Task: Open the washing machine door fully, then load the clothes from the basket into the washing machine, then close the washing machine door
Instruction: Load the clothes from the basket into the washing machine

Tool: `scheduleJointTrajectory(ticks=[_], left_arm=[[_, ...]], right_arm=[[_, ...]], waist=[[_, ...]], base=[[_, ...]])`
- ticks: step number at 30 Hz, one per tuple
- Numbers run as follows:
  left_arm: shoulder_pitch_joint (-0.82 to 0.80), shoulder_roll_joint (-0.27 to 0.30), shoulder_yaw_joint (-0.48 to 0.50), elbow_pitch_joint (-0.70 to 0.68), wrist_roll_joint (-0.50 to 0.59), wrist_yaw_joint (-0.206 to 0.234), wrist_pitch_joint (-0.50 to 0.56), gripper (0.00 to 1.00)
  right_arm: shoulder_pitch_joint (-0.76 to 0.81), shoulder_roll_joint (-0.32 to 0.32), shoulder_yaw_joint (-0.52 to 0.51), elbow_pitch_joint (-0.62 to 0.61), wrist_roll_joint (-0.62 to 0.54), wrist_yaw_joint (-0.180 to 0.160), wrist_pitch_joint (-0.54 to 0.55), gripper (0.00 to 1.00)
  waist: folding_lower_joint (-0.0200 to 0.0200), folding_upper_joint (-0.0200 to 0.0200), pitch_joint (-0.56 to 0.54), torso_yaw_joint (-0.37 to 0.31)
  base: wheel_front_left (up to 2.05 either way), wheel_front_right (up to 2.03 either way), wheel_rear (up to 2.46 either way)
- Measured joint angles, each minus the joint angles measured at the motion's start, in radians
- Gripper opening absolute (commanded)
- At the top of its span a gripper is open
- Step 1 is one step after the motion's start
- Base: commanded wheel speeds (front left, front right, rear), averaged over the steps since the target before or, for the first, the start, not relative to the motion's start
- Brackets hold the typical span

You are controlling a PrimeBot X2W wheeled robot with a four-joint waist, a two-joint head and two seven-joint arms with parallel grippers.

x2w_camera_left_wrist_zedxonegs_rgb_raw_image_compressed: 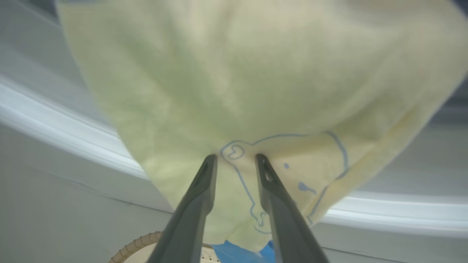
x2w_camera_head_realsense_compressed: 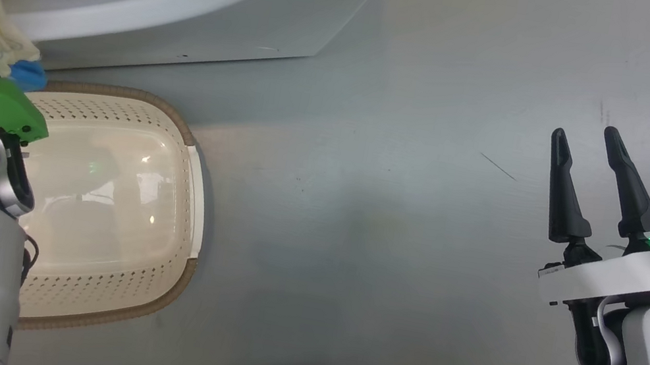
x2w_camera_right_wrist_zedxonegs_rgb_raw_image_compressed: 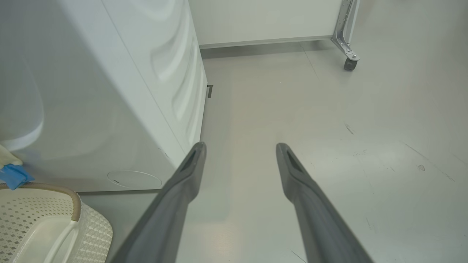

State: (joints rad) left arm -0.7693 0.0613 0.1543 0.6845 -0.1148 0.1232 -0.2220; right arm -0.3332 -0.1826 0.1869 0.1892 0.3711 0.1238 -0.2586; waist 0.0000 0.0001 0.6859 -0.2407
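Here, open grey floor (x2w_camera_head_realsense_compressed: 397, 188) runs wide between the basket on the left and the right arm, and on past the washing machine's side to a far white wall panel (x2w_camera_right_wrist_zedxonegs_rgb_raw_image_compressed: 263, 22). The floor is smooth, with a few scuffs.

The washing machine (x2w_camera_head_realsense_compressed: 208, 8) sits far left. Its white front panel ends in a slanted corner edge that meets the floor just beyond the basket. A raised curved white ring crosses its front.

The basket (x2w_camera_head_realsense_compressed: 188, 198) stands near left on the floor, close to the machine's front. Its brown woven rim and perforated walls are in view, and the glossy bottom catches reflections.

A caster (x2w_camera_right_wrist_zedxonegs_rgb_raw_image_compressed: 350, 64) on a metal leg stands far right, well apart from both arms.

The left gripper (x2w_camera_left_wrist_zedxonegs_rgb_raw_image_compressed: 234, 159) is raised above the basket's far left end, in front of the machine's white ring. A cream garment (x2w_camera_left_wrist_zedxonegs_rgb_raw_image_compressed: 256, 73) with a blue outline print and blue trim (x2w_camera_head_realsense_compressed: 26, 75) hangs across its tips. The fingers stand partly apart, both tips are against the cloth, and cloth lies between them. Whether they clamp it I cannot tell.

The right gripper (x2w_camera_head_realsense_compressed: 586, 133) is over the floor, well right of the basket, fingers spread wide with floor showing between them.
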Motion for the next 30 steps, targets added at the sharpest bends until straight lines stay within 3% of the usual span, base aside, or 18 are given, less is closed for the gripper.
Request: scheduleJointTrajectory(ticks=[10,13,14,15,30], left_arm=[[-0.004,-0.011,-0.003,0.007,-0.002,0.000,-0.009,0.36],[-0.005,-0.013,-0.004,0.007,-0.006,0.000,-0.009,0.17],[-0.005,-0.014,-0.005,0.007,-0.007,0.000,-0.012,0.03],[-0.005,-0.015,-0.005,0.007,-0.008,0.000,-0.015,0.00],[-0.002,-0.031,-0.014,-0.016,-0.037,-0.004,-0.025,0.00]], right_arm=[[0.000,0.000,0.002,0.004,0.000,0.000,0.000,1.00],[0.000,0.000,0.002,0.005,0.000,0.000,0.000,1.00],[0.000,0.000,0.002,0.005,0.000,0.000,0.000,1.00],[0.000,0.000,0.002,0.005,0.000,0.000,0.000,1.00],[0.001,0.000,-0.003,0.005,0.000,0.000,0.000,1.00]], waist=[[0.0000,0.0000,-0.017,0.005],[0.0000,0.0000,-0.021,0.006],[0.0000,0.0000,-0.022,0.007],[0.0000,0.0000,-0.024,0.008],[0.0000,0.0000,-0.034,0.026]], base=[[0.00,0.00,0.00],[0.00,0.00,0.00],[0.00,0.00,0.00],[0.00,0.00,0.00],[0.00,0.00,0.00]])
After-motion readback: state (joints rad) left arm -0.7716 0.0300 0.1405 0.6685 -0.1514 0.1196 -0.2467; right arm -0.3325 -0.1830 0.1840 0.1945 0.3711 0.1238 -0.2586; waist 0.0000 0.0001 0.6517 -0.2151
